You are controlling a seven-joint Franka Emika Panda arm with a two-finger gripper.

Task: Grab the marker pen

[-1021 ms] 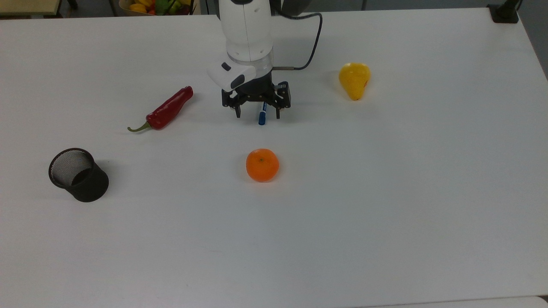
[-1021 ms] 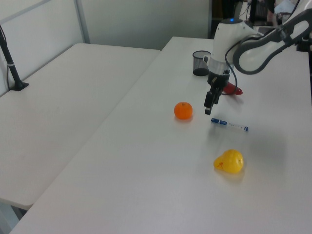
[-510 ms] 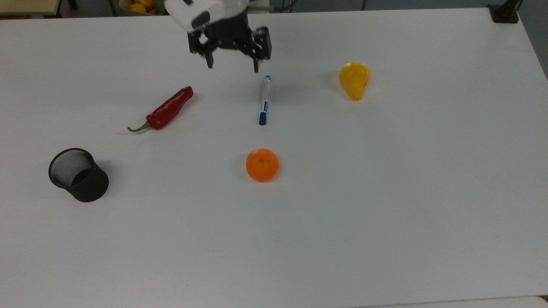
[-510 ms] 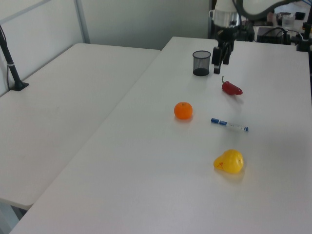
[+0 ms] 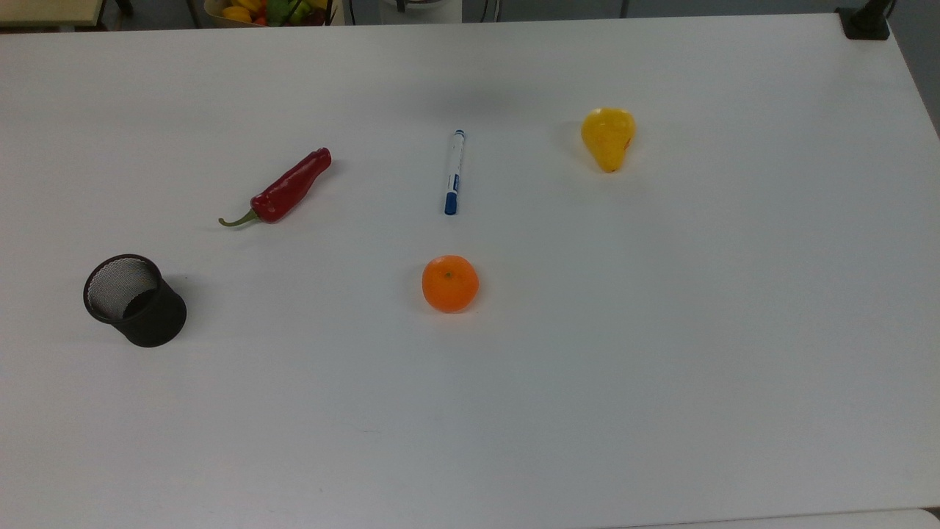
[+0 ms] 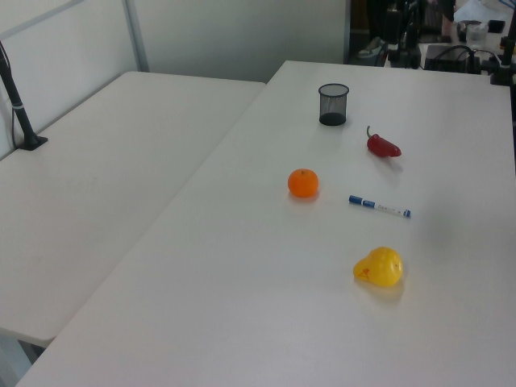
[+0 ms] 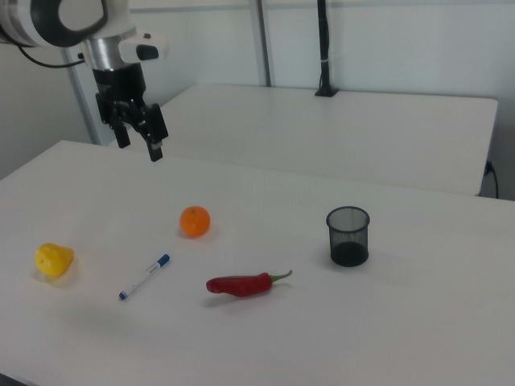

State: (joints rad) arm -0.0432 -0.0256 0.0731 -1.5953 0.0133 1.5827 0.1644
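The marker pen [image 5: 454,172] lies flat on the white table [image 5: 661,330], a slim white barrel with its blue cap toward the orange. It also shows as the marker pen [image 6: 379,206] in the left view and the marker pen [image 7: 145,277] in the right view. In the right view my gripper [image 7: 138,145] hangs high in the air, well above the table and far from the pen. Its two black fingers are spread open with nothing between them.
A red chilli [image 5: 283,189], an orange [image 5: 449,283], a yellow pear [image 5: 608,137] and a black mesh cup [image 5: 134,299] stand around the pen on the table. A bowl of fruit [image 5: 268,10] sits beyond the far edge.
The gripper rose from just over the pen, moved up and back, and left the top view. The pen lies where it was, untouched.
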